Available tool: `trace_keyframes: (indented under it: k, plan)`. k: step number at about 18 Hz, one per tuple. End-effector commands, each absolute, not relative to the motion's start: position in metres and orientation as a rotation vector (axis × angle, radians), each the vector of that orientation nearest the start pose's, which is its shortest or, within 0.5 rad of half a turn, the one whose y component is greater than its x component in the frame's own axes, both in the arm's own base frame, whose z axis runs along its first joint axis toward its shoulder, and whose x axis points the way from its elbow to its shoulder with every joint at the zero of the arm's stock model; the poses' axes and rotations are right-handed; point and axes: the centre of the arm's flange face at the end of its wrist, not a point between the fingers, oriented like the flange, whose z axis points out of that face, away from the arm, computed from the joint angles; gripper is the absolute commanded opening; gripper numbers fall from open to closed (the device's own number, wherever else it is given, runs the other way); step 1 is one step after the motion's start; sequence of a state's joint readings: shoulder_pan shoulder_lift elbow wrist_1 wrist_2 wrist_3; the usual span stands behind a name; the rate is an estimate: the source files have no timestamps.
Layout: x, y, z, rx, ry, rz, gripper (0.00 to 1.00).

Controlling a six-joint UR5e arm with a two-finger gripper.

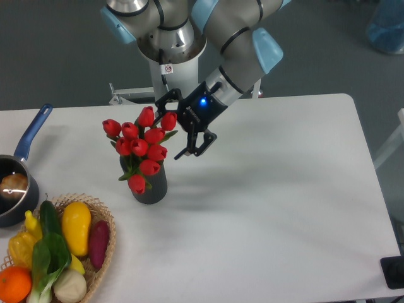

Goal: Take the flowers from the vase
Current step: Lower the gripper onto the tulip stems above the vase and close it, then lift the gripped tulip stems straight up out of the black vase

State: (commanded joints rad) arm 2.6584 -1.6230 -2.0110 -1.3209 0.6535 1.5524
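We find the gripper [171,127] spread wide, holding nothing, its near finger beside the top bud of the flowers [141,146]; the vase [150,187] stands lower left of it.

Lighting: bright, even, overhead | shadows: falling soft and faint across white desk [284,189] | focus: staying sharp throughout

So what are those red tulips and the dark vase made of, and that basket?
The tulips look artificial, perhaps plastic or fabric: the buds are uniform and evenly red. The vase is dark grey and matte, with no glare; whether ceramic or plastic can't be told. The basket looks like woven wicker, its tan weave showing at the rim.
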Motion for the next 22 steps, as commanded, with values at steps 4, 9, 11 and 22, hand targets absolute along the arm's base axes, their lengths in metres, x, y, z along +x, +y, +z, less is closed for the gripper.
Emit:
trace_keyframes:
  k: [4, 9, 11, 22]
  plan:
    - [-0.287, 0.401, 0.321, -2.191, 0.413, -0.526, 1.0]
    - [-0.282, 0.399, 0.334, -2.186, 0.425, -0.499, 0.52]
    - [-0.282, 0.398, 0.34, -2.185, 0.433, -0.482, 0.23]
    - [-0.283, 0.394, 0.351, -2.201, 0.443, -0.449, 0.0]
